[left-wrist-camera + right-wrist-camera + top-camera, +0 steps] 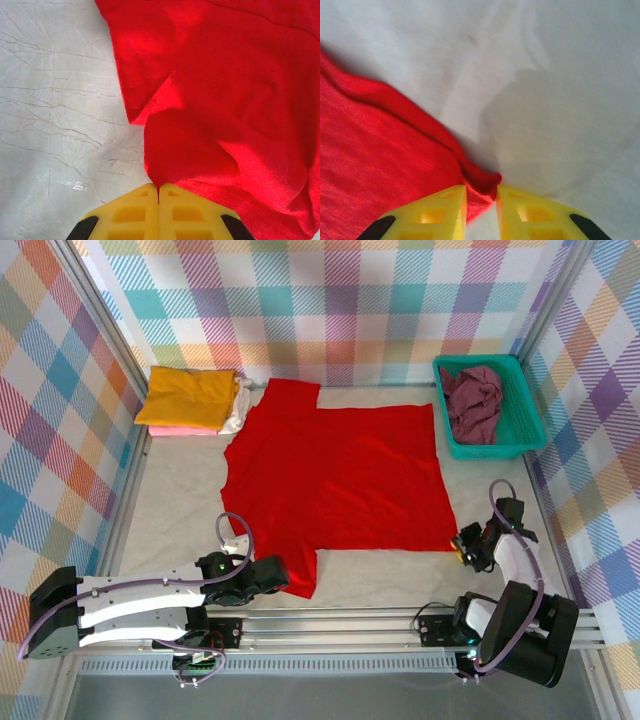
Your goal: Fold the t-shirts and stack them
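- The red t-shirt (340, 475) lies spread flat in the middle of the tabletop (180, 490), so I'd say this is the very start of folding it.
- The left fingers (135, 210) are pressed together, pinching the near-left sleeve.
- The right fingers (530, 215) sit slightly apart with the near-right hem corner between them. Can't tell if they've really got a bite on it.
- A folded yellow shirt (188, 398) tops the pile at far left, and a maroon shirt (475, 400) sits in the basket (530, 435) at far right.
- Next, I'd guess: firm up the right pinch, then lift both near corners evenly and carry them toward the far edge.
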`<control>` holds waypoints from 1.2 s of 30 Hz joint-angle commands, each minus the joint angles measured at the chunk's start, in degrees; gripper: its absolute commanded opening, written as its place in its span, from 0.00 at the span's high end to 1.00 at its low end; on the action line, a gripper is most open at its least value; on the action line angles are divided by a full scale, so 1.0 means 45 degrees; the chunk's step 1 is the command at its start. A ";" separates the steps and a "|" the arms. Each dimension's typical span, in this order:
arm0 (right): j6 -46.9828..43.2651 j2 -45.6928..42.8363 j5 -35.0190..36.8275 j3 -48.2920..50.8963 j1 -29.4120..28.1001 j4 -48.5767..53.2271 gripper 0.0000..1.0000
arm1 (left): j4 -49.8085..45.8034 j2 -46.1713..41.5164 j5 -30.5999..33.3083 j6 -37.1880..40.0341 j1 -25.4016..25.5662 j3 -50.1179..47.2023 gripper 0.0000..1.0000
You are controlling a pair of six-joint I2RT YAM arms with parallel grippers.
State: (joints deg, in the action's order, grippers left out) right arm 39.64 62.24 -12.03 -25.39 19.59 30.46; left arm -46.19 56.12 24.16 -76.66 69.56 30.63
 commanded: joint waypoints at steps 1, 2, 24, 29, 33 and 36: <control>-0.0280 0.0242 -0.0134 -0.0511 -0.0116 -0.1406 0.78 | 0.0168 -0.0019 0.0412 0.0179 -0.0070 -0.0125 1.00; -0.0273 0.0316 -0.0184 -0.0511 -0.0115 -0.1450 0.78 | 0.0188 -0.0006 0.0412 0.0167 -0.0069 -0.0127 1.00; -0.0452 -0.0757 0.0721 -0.0100 -0.0129 0.0465 0.56 | -0.0118 -0.0069 0.0570 0.0045 -0.0068 -0.0102 1.00; -0.0648 0.0437 0.0116 -0.0284 -0.0131 0.0136 0.55 | -0.0124 -0.0067 0.0563 0.0068 -0.0067 -0.0079 1.00; -0.0698 0.0966 0.0245 -0.0391 -0.0441 0.0035 0.54 | -0.0149 -0.0068 0.0529 0.0028 -0.0081 -0.0117 1.00; -0.0593 0.1080 0.0444 -0.0412 -0.0682 -0.0129 0.56 | -0.0025 -0.0066 0.0529 0.0000 -0.0067 -0.0184 1.00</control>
State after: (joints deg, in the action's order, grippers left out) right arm 37.54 65.67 -9.43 -27.11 17.85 30.24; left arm -45.98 56.12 25.17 -76.69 69.56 30.57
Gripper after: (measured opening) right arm 0.449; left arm 0.049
